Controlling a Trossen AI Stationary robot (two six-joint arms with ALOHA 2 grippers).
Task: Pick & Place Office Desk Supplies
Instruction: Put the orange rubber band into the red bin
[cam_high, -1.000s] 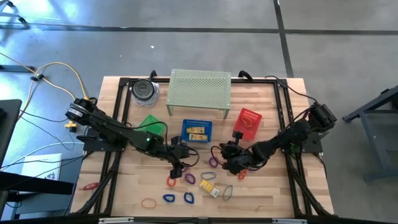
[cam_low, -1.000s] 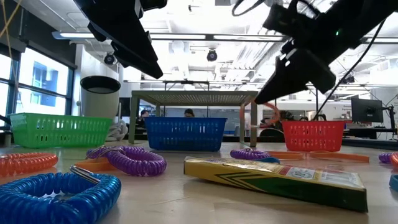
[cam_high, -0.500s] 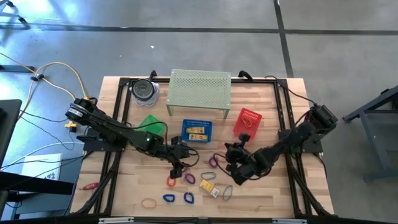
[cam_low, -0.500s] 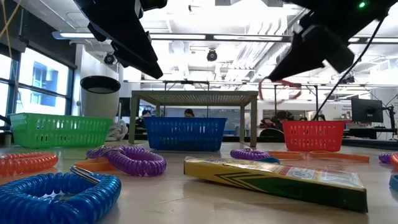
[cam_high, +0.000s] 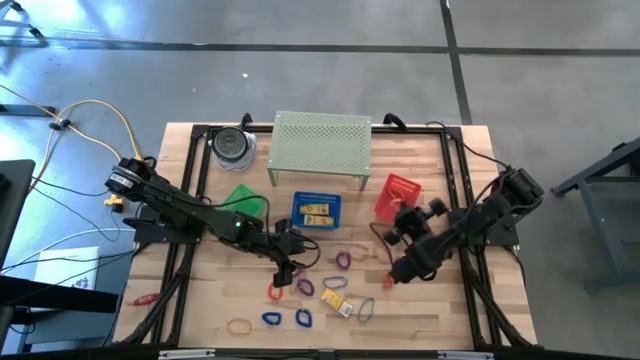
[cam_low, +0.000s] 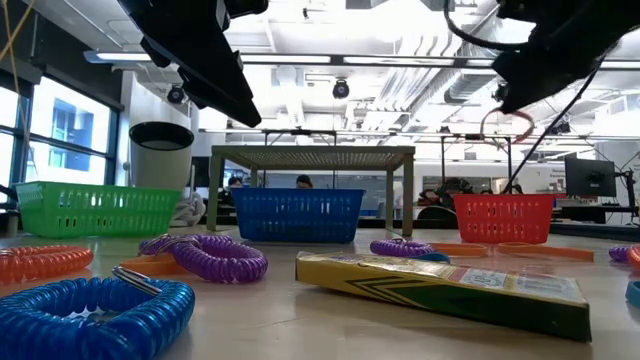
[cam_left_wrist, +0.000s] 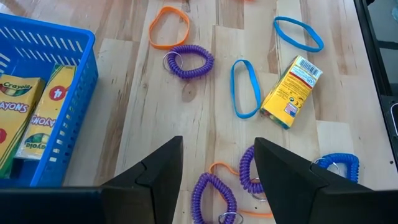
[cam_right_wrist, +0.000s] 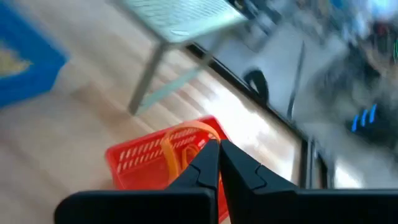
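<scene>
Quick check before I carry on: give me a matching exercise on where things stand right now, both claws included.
Things:
1. left claw
2. right claw
3. blue basket
4. loose crayon box

States:
A. shut on an orange band
B. lies on the table beside a blue band
C. open, above a purple coil
D. holds crayon boxes

Pairs: 1-C, 2-A, 3-D, 4-B
</scene>
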